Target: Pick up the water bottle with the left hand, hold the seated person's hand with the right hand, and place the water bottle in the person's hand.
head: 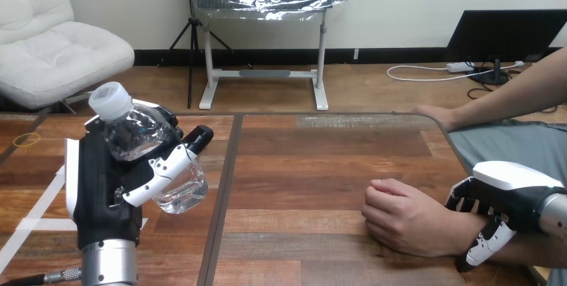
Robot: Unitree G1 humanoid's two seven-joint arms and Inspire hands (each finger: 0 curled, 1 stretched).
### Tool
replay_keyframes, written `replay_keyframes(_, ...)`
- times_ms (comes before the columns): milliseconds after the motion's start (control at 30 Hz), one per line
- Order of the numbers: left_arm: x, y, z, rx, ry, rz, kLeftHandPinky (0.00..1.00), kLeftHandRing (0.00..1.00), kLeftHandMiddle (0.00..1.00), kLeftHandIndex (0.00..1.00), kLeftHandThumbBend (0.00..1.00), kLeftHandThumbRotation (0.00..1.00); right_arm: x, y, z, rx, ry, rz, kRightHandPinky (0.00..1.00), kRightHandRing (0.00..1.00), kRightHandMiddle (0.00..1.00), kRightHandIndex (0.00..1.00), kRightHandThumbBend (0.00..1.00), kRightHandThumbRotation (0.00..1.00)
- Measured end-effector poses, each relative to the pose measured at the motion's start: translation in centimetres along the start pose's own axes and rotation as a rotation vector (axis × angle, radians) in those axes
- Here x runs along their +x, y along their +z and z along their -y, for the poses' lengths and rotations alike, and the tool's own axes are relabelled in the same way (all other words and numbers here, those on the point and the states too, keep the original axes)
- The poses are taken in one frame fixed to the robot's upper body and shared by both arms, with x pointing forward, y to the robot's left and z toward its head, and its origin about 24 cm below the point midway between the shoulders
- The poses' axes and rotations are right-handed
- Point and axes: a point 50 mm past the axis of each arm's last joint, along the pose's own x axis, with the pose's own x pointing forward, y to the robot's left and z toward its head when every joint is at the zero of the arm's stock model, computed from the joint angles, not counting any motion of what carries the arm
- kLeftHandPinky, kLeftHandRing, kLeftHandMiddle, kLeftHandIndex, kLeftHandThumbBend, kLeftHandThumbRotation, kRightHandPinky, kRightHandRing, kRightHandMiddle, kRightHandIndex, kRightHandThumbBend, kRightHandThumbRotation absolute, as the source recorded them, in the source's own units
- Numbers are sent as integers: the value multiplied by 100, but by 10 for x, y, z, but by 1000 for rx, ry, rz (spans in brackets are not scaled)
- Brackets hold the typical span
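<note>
- Wooden counter (pixel 321 166), left of frame: left hand (pixel 107 186) clasps the raised water bottle (pixel 144 142) in curled fingers (pixel 164 166). Pickup looks done.
- Lower right: right hand (pixel 515 186) curls round the person's wrist (pixel 461 229); handover remains.

Clear glossy plastic water bottle (pixel 144 149), wooden table (pixel 321 166)

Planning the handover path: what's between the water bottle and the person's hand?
In the head view only bare table, crossed by a dark seam, lies between the water bottle in the left hand and the person's hand.
</note>
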Motion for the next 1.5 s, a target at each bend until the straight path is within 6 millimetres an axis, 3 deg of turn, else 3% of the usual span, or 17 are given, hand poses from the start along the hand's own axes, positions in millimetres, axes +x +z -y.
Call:
replay_keyframes(500, 0, 0, -3, 1, 2, 1, 22, 27, 33, 35, 65, 0, 1, 0, -1, 4, -9, 0, 49, 58, 65, 67, 85, 10)
replay_keyframes(700, 0, 0, -4, -3, 3, 1, 22, 28, 33, 35, 65, 0, 2, -1, -1, 7, -24, -1, 46, 55, 63, 65, 86, 3)
replay_keyframes(1500, 0, 0, -4, 7, 0, 0, 22, 27, 32, 35, 66, 0, 4, -1, -2, 2, -60, 1, 29, 39, 50, 54, 90, 0)
